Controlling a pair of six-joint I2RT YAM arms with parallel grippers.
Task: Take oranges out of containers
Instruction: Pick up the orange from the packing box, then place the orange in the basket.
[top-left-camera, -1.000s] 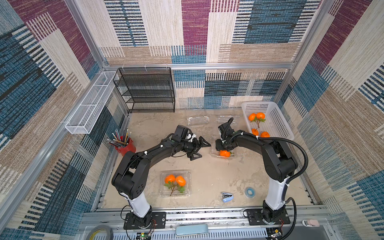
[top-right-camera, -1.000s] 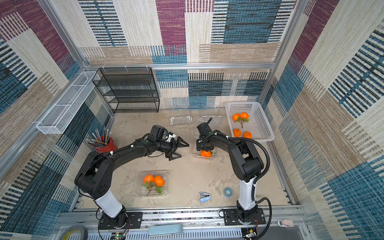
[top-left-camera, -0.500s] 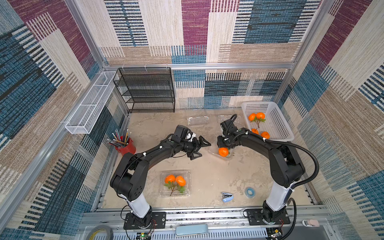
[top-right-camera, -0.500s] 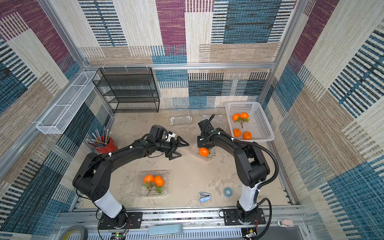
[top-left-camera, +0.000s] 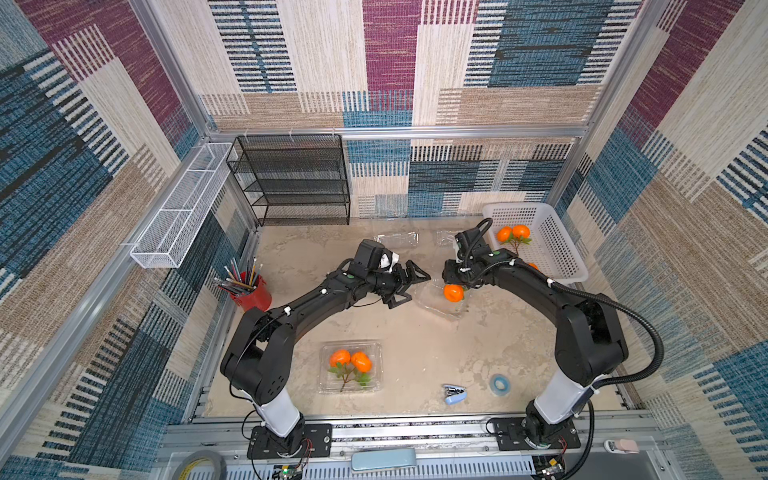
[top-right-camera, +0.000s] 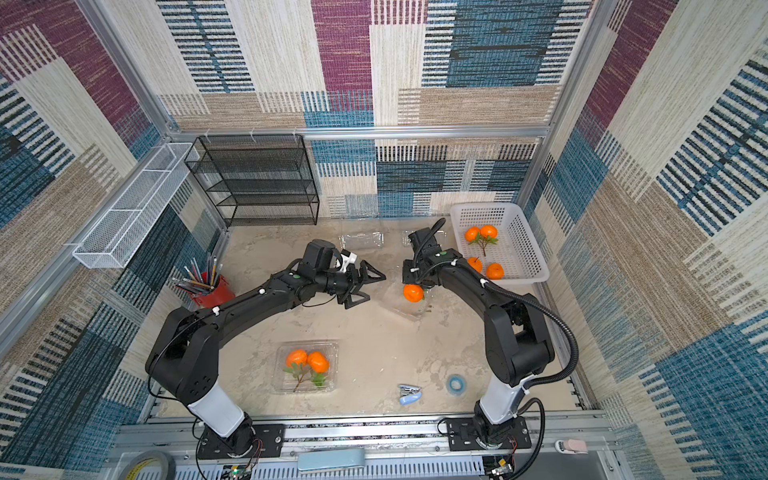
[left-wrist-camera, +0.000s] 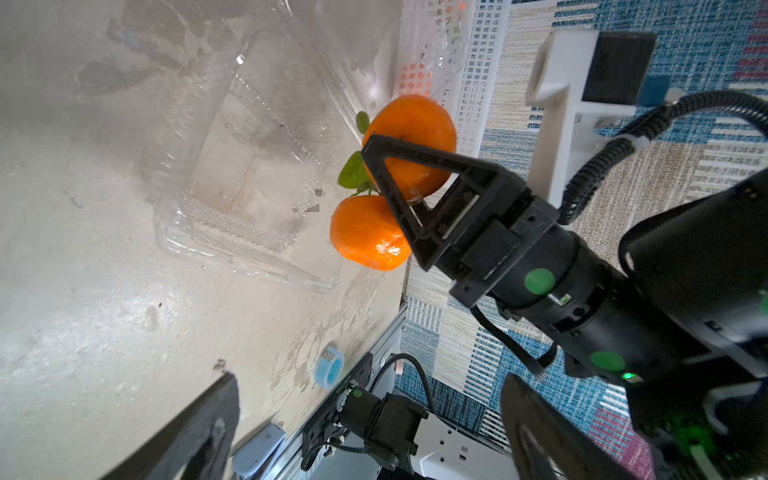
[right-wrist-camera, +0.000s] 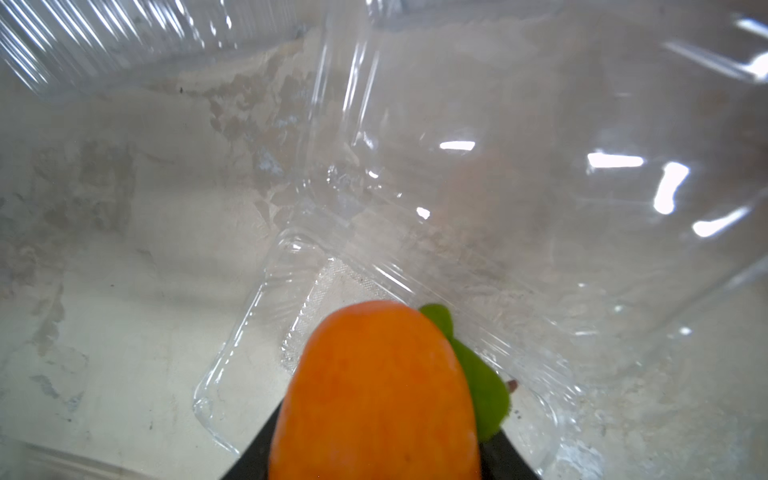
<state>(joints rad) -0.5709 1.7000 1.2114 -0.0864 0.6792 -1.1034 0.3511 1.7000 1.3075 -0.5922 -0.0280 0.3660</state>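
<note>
Currently the right claw is half closed around one fruit of an orange pair. In the right wrist view that fruit fills the gap between the fingers, with a green leaf beside it. The second fruit hangs on the shared stem, just beside the first.

Position: the orange pair is lifted clear of the open box, hanging over that box's far right edge. The box looks empty, with its lid thrown back, and lies on the table between the two arms.

Key relation: the white basket lies to the right of the right claw and a little farther back, near but not touching. Four oranges already lie in it. Judgement: the next move is a short carry to the right and far, over the basket's near left wall, by the right arm alone.

Long axis of the pair: both top views show only one fruit, since the claw covers the other. The left wrist view shows the two fruits lined up across the finger. I cannot fix the direction more closely.

Left claw: jaws wide, nothing between them. It hovers just left of the open box and points at it.

Remaining: a second pair sits in a shut box near the front, closer to the left arm's base. Two empty boxes lie at the far side.
</note>
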